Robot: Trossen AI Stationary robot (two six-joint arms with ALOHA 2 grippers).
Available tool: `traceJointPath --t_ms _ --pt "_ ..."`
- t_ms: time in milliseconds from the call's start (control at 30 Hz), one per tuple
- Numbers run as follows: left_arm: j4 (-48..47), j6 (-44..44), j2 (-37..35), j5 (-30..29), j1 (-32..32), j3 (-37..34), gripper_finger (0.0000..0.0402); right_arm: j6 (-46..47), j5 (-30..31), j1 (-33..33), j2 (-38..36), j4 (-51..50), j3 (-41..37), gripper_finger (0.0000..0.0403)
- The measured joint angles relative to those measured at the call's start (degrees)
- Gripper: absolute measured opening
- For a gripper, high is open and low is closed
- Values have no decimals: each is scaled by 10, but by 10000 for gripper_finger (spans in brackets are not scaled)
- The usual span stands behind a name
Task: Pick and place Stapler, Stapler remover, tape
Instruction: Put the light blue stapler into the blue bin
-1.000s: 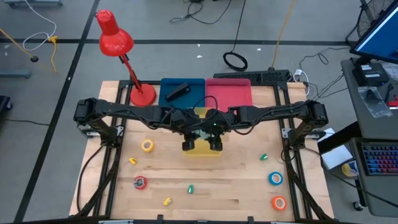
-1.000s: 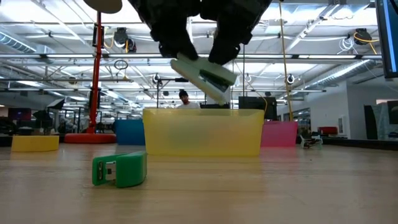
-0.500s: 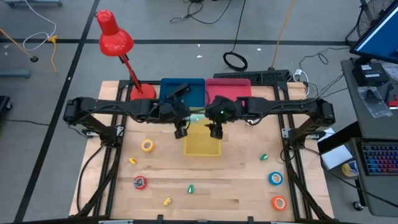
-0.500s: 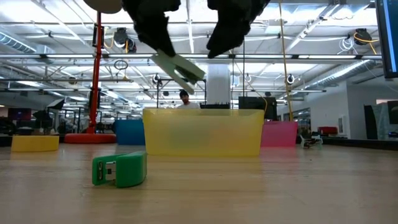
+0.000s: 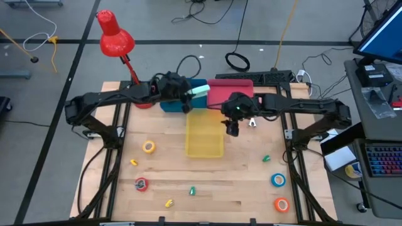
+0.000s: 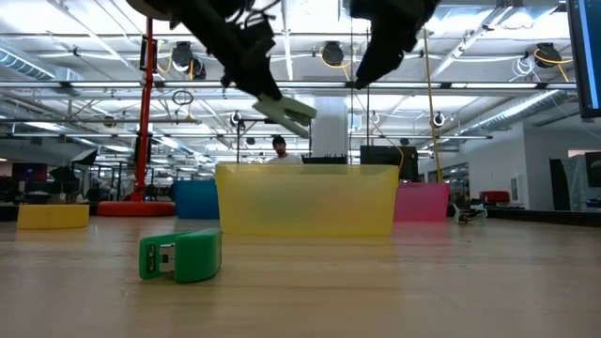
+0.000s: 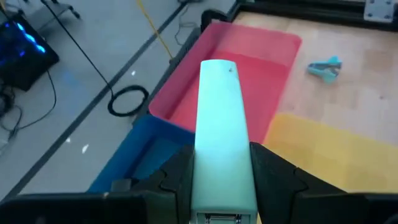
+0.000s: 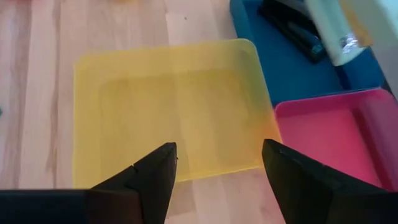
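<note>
Left gripper [image 5: 187,99] clenched on pale stapler [image 7: 219,134], high above blue bin [image 5: 171,104] edge. Right gripper [image 8: 219,177] spread wide, empty, over yellow bin [image 8: 168,106] rim.

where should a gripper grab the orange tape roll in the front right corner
The orange tape roll lies flat on the table, open centre up and clear of the blue roll. Coming straight down and closing the fingers across its outer rim looks best; one finger in the hole pinching the wall could also work.

Red desk lamp [image 5: 116,39] stands beside blue bin [image 5: 168,103].
</note>
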Motion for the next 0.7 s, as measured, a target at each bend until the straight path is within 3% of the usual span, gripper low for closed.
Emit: traceJointPath --t_ms 133,367,700 --pt "96 -3 -3 30 35 -54 126 15 0 0 -50 48 -70 216" --pt "195 -31 -3 32 76 -148 126 42 0 0 -141 145 -177 206" --pt "254 -49 27 40 75 -205 126 66 30 0 -198 180 -224 200"
